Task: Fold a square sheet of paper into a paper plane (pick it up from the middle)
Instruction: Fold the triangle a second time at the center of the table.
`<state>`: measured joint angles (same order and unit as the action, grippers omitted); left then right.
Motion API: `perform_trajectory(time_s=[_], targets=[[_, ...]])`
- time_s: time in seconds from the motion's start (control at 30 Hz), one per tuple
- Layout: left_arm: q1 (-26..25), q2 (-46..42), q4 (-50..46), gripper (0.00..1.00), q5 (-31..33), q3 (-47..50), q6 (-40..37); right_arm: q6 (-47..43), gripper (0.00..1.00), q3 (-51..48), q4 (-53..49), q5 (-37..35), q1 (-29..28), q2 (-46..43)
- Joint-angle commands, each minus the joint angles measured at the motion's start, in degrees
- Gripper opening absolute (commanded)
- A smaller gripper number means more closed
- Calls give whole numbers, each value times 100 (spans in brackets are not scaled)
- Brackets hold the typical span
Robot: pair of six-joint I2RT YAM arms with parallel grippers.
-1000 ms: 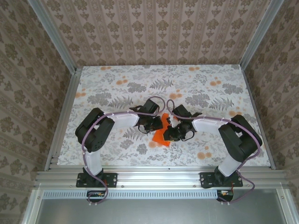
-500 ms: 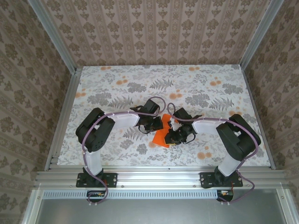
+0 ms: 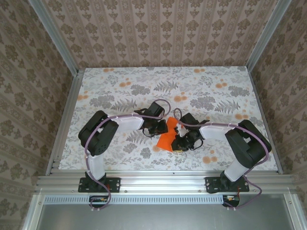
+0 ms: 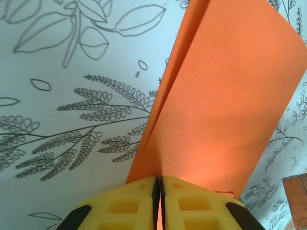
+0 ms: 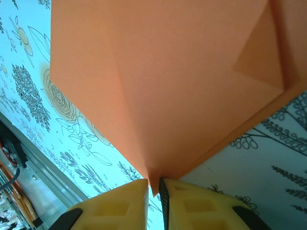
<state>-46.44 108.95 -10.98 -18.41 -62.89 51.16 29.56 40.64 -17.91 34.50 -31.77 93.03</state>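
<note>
Between the two grippers, over the near middle of the table, a thin bright orange sheet of paper [image 3: 164, 141] lies, creased into triangular flaps (one small folded corner shows in the right wrist view). The left gripper [image 4: 158, 187] has its yellow padded jaws pressed together on one edge of the sheet, where two layers run away from the pads. The right gripper [image 5: 153, 188] has its jaws slightly apart around a pointed corner of it, with the paper in the narrow slit between the jaws.

Below lies a pale tabletop [image 3: 120, 91] printed with grey leaves and pale orange flowers. It is walled on three sides by brown damask-patterned wallpaper [image 3: 158, 28] and edged at the front by a silver aluminium rail [image 3: 163, 181].

The left arm [image 3: 98, 132] and the right arm [image 3: 244, 141] bend inward from their bases, elbows out to the sides and wrists meeting at the paper.
</note>
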Motion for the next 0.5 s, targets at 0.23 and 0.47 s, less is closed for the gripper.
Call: perform_trajectory(time_s=[0.23,0.47], targets=[[-67,311,-360,13,48,-115,-163,-128,17,-12,-789,-455,-22,-613],[-85,327,-365,13,40,-143,-175,286,16,207,-351,-138,-31,-1116]])
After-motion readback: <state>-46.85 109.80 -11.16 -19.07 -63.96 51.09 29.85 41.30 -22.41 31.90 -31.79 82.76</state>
